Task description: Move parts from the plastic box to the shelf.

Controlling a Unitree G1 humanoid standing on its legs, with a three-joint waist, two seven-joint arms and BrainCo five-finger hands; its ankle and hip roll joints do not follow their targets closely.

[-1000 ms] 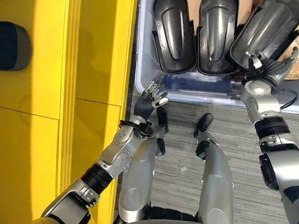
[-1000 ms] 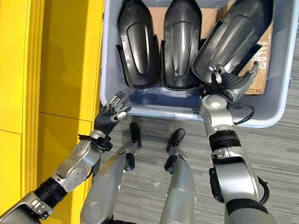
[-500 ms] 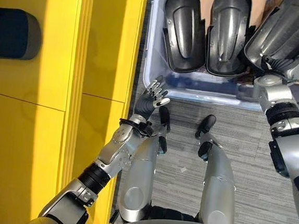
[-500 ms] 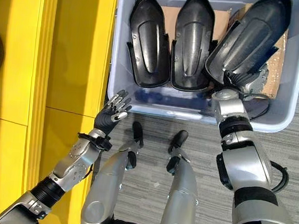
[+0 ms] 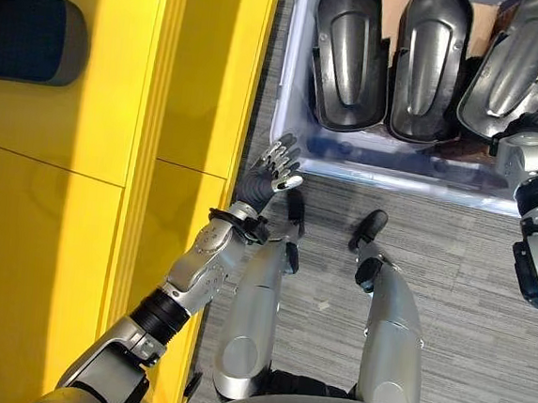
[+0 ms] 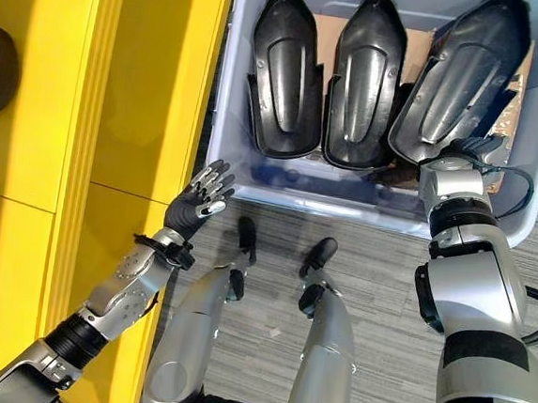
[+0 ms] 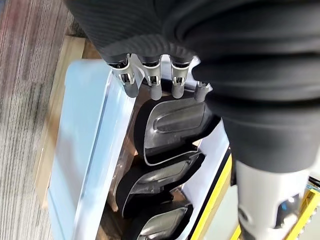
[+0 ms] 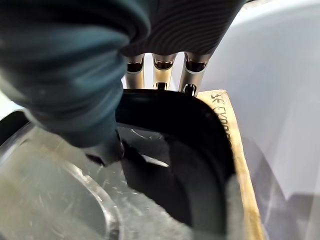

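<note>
Black parts, 3 in the plastic box; my right hand pinches the right-corner part at its near rim. Grasp not yet firm before lifting. Left hand relaxed, outside.

Bright, even overhead light, glossy highlights on the black parts, wrist views perhaps softly blurred up close.

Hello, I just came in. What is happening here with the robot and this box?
The robot stands over a grey plastic box holding three black moulded parts. Its right hand reaches into the box at the rightmost part, fingers going under the near rim; a firm grip cannot be confirmed. The left hand hangs open outside the box, beside the yellow shelf. No part is out of the box.
</note>
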